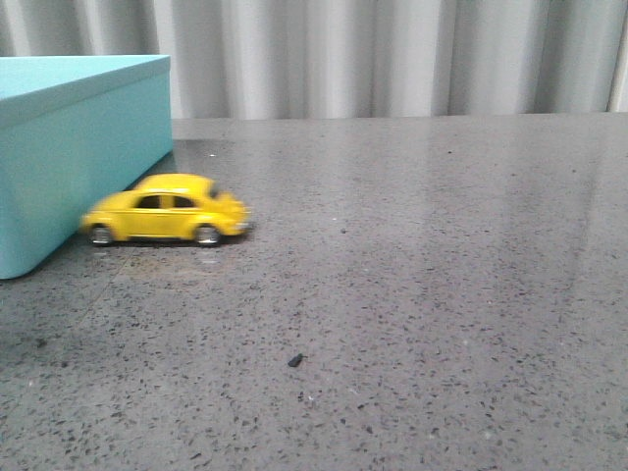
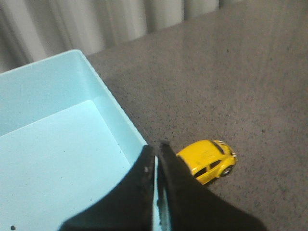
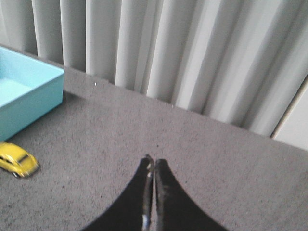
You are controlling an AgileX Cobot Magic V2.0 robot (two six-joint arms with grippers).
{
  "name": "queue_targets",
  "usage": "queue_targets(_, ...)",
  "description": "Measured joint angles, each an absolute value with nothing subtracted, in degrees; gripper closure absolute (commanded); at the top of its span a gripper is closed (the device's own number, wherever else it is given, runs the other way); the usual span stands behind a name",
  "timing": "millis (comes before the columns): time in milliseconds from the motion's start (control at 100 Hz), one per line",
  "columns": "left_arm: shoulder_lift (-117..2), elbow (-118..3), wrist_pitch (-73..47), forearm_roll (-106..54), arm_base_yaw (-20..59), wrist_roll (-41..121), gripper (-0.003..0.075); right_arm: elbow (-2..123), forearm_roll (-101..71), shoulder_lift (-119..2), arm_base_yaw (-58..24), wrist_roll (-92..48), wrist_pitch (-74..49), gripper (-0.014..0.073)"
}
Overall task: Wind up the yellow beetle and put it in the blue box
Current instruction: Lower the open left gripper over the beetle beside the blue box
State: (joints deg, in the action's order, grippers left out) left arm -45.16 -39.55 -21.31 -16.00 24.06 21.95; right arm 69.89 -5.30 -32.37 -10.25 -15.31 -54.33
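Closest to the camera in the front view there's just bare speckled grey table [image 1: 422,324] with a tiny dark chip [image 1: 294,360] lying on it by itself. Further back on the left sits the yellow beetle [image 1: 165,209], all four wheels on the table, side-on with its nose pointing left, and it looks a bit blurry. It's just beside the near right corner of the blue box [image 1: 69,147], outside it, and I can't tell if the nose actually touches the wall. The box takes up the far left and it's open on top; the left wrist view looks straight into it and the inside shows only a few dark specks. Behind everything hangs a pleated grey curtain [image 1: 392,54]. Neither arm shows in the front view. From the wrist cams, the left gripper [image 2: 158,159] is pinched closed with nothing in it, hanging over the box's edge with the beetle off to one side. The right gripper [image 3: 151,166] is also clenched empty, over bare table, well apart from the car and box.
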Motion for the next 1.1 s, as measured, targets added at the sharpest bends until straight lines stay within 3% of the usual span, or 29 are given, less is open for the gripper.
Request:
queue_targets(90,-50.78,-44.56,-26.65,-16.00,24.06,27.01,0.0638,67.68,-5.30,-31.91,-10.25,-15.31,-54.23,0.0634)
queue_targets(260,-60.34,-53.09,-34.77,-15.82,24.06,32.58,0.0366,66.81,-5.30,-31.92,-12.07,-15.31,-53.47,0.0634)
queue_targets(360,-65.20,-57.13,-38.46,-15.77,24.06,36.63,0.0269,66.72,-5.30,-31.92,-13.52,-15.31,-52.67,0.0634)
queue_targets(770,-80.13,-66.35,-44.10,-15.41,24.31,49.01,0.0283,65.99,-5.63,-31.79,-14.22,-15.31,-52.07,0.0634)
queue_targets(1000,-85.35,-72.45,-46.90,-10.89,29.71,55.57,0.0285,62.51,-5.63,-31.79,-14.22,-15.31,-51.74,0.0634)
queue_targets(1100,-87.30,-73.65,-47.44,-9.29,31.24,56.93,0.0355,61.52,-5.63,-31.79,-14.22,-15.31,-51.74,0.0634)
